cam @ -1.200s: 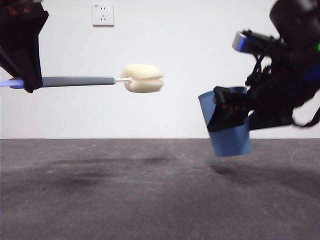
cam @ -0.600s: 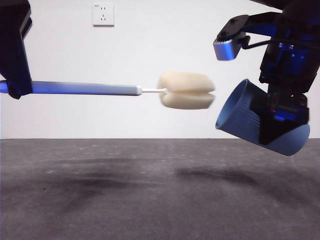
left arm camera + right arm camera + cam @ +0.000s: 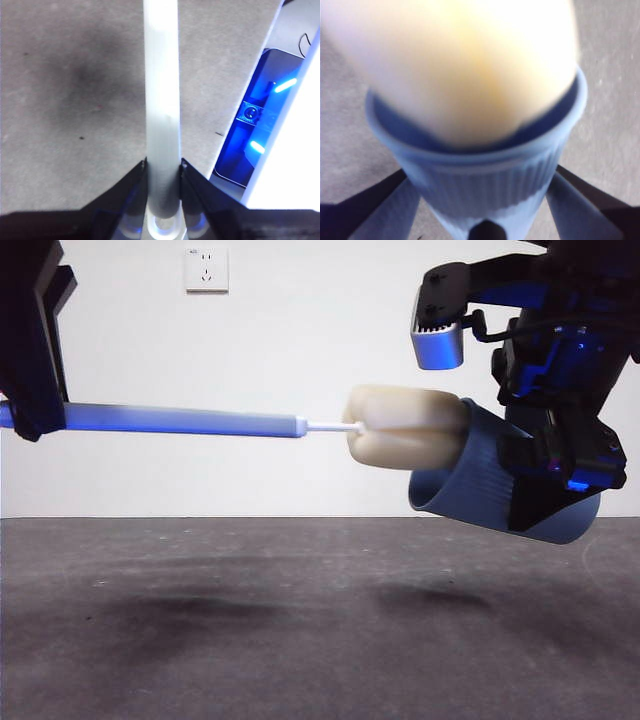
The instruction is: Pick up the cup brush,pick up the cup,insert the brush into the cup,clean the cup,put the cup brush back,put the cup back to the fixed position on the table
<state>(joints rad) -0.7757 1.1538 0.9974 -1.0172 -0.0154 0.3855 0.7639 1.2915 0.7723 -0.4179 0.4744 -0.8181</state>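
The cup brush (image 3: 200,421) is held level above the table (image 3: 300,620). My left gripper (image 3: 35,415) is shut on its grey handle (image 3: 162,125) at the far left. The cream sponge head (image 3: 405,427) sits at the mouth of the blue ribbed cup (image 3: 495,490), its far end just inside the rim. My right gripper (image 3: 555,475) is shut on the cup, which lies tilted with its mouth toward the brush. In the right wrist view the sponge (image 3: 455,65) fills the opening of the cup (image 3: 485,180).
A white wall socket (image 3: 206,269) sits on the pale back wall. The right arm's silver wrist camera (image 3: 438,340) hangs just above the sponge. A blue-lit device (image 3: 260,120) lies at the table's edge in the left wrist view.
The brush has moved right toward the cup. The cup has tipped from near upright to lying over, so the sponge now enters its mouth.
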